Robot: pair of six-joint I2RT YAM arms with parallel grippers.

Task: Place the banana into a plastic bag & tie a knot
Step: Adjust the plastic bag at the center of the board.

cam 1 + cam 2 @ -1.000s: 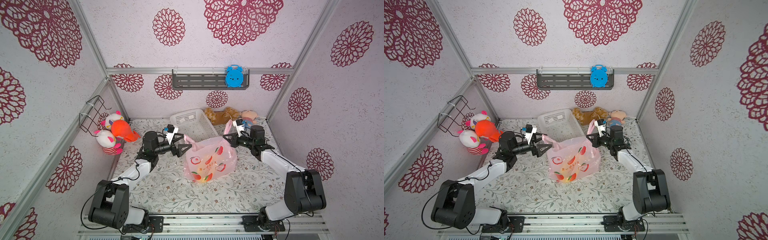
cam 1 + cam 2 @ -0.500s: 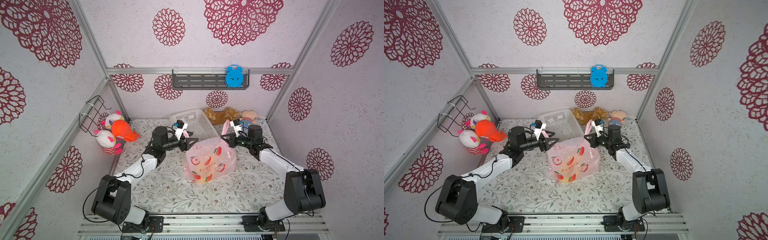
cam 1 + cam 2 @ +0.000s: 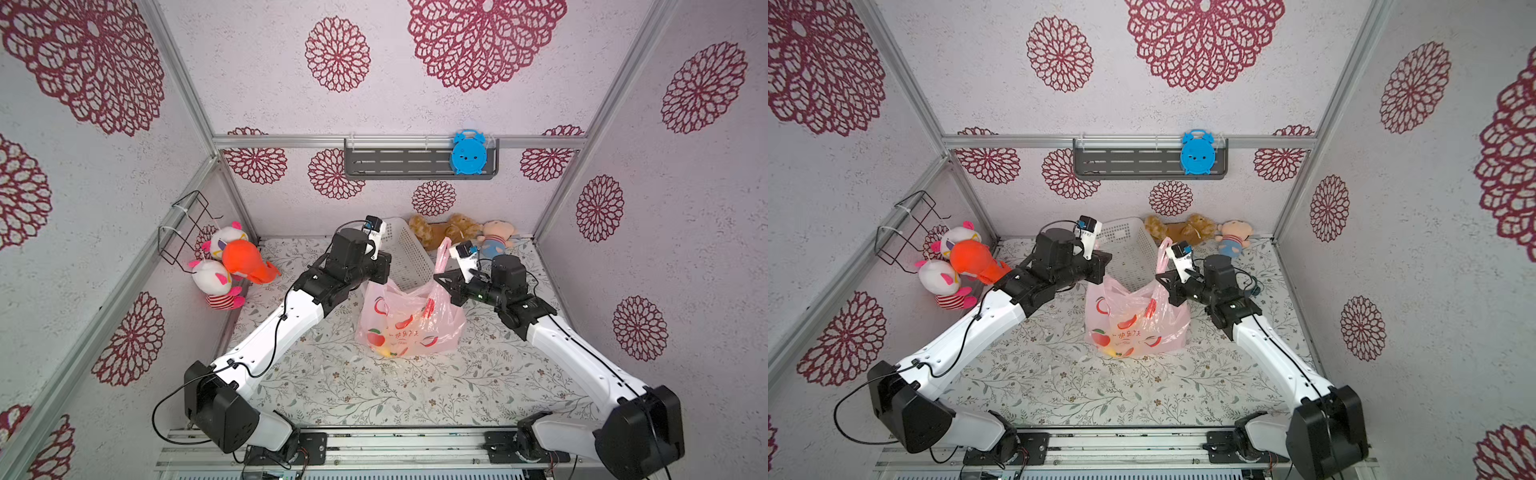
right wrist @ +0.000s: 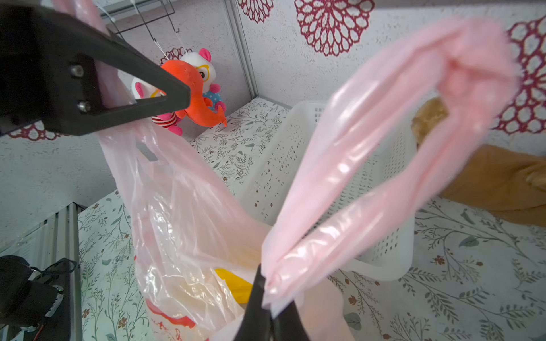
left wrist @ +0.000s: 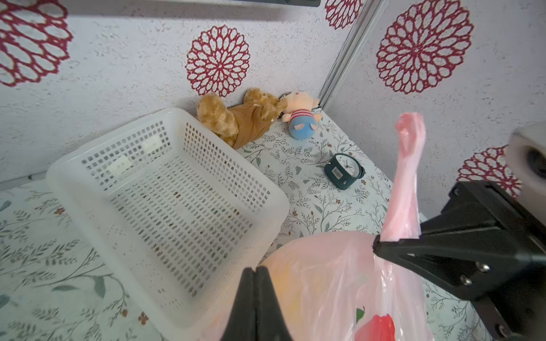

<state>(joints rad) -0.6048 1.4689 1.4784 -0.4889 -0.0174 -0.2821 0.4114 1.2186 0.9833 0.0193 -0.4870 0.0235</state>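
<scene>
The pink plastic bag (image 3: 409, 324) stands on the floral table, its fruit print facing front. The yellow banana (image 4: 233, 283) lies inside it, showing faintly through the film (image 3: 384, 352). My left gripper (image 5: 255, 269) is shut at the bag's left top edge, and pink film shows on both sides of its fingers. My right gripper (image 4: 266, 285) is shut on the base of the right handle loop (image 4: 384, 133), which stands up above it (image 3: 444, 253). The two grippers (image 3: 376, 280) (image 3: 441, 279) hold the bag's mouth apart. No knot is in view.
A white mesh basket (image 3: 409, 257) stands right behind the bag. Plush toys (image 3: 232, 266) sit at the left wall under a wire rack (image 3: 187, 224). A teddy bear (image 3: 440, 230), a doll (image 3: 496, 239) and a small dark clock (image 5: 344, 172) lie at the back right.
My left gripper has moved right to the bag's left top edge and gone from open to shut there. The right gripper kept its hold on the right handle.
</scene>
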